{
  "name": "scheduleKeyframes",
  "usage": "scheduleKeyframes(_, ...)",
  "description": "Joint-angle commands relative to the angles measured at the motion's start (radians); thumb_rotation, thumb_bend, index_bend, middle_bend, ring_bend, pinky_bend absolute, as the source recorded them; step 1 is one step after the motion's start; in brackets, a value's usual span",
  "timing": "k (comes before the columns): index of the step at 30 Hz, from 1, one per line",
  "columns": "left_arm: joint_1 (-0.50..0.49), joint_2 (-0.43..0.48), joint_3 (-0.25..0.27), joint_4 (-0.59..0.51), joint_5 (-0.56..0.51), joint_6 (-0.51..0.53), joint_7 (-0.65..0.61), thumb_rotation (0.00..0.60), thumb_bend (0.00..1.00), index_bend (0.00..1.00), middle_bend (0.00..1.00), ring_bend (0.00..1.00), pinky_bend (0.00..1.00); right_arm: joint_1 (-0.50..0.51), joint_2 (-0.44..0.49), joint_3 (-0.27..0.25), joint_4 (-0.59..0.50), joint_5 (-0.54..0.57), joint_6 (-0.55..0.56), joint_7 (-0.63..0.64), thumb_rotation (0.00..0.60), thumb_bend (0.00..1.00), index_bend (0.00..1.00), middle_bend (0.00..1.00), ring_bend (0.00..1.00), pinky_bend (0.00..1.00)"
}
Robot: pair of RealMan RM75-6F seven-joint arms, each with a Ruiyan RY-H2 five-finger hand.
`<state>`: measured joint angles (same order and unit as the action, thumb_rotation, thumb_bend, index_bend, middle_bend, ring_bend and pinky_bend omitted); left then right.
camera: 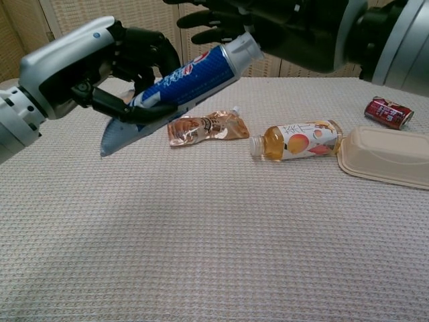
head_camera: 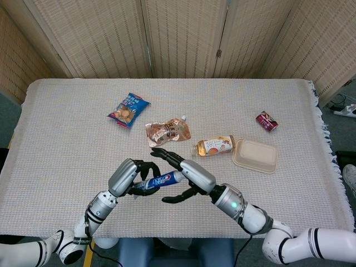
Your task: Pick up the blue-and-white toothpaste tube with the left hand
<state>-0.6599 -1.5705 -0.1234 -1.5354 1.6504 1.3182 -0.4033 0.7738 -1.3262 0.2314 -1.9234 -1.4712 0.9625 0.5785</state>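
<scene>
The right hand runs off the chest view's top edge, so its fingers can't be read in full there. The left hand covers the middle of the toothpaste tube. The blue snack bag carries print too small to read. Both forearms leave the head view at its side edges.

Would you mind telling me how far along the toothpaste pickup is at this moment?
Done: the left robot hand grips the blue-and-white toothpaste tube, lifted clear of the table with its cap end tilted up. In hand: the right robot hand, fingers spread, sits at the cap end; whether it touches is unclear. Left: seemingly nothing beyond keeping the hold steady.
</scene>
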Motion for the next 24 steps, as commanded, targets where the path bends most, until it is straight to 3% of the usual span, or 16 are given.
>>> scheduleKeyframes(1,-0.001,0.0,-0.001,-0.001,-0.002,-0.002,0.002,0.6,0.79,0.8,0.86,0.76,0.7,0.002,-0.013,-0.002,0.012,-0.001,0.006,0.002,0.269,0.11,0.0,0.0,0.0,0.0)
scheduleKeyframes(24,-0.005,-0.002,-0.011,-0.021,-0.012,0.008,-0.037,0.6,0.79,0.8,0.87,0.77,0.7,0.009,-0.162,-0.006,0.086,-0.062,0.109,0.078,0.257,0.11,0.0,0.0,0.0,0.0)
